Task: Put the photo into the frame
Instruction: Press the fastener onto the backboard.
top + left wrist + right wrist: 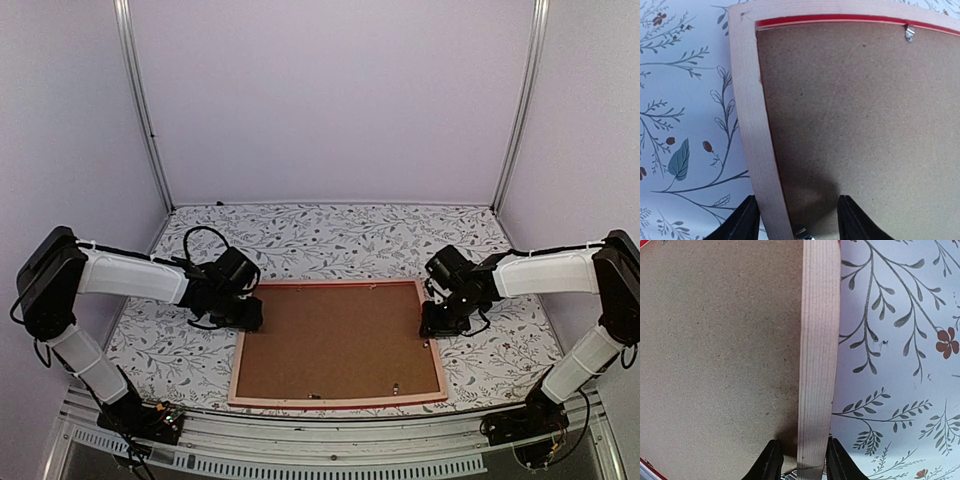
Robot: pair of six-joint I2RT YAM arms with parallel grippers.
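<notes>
Face down, the large thin-railed rectangular picture frame [335, 403], with a pale wood back and a sliver of bright red at its inner lip, lies flat in the lower middle of the top view, on the white table cover [330, 235] printed with grey leafy sprigs. A plain brown fibreboard backing board [335, 340] fills its opening.

At the frame's left rail in that view sits the left gripper [247, 318]. In the left wrist view this gripper [797, 225] straddles the rail near the bottom edge. One of its black fingers [742, 224] stands just outside the wood over the cover, while the other is well inside over the brown board, so the jaws are plainly wider than the rail. A small metal tab [910, 33] shows at the upper right, by the red lip.

The right gripper [430, 325] is at the right rail. Its wrist view shows it [800, 465] with a finger close on either side of the pale rail; whether they actually pinch the wood I cannot tell.
</notes>
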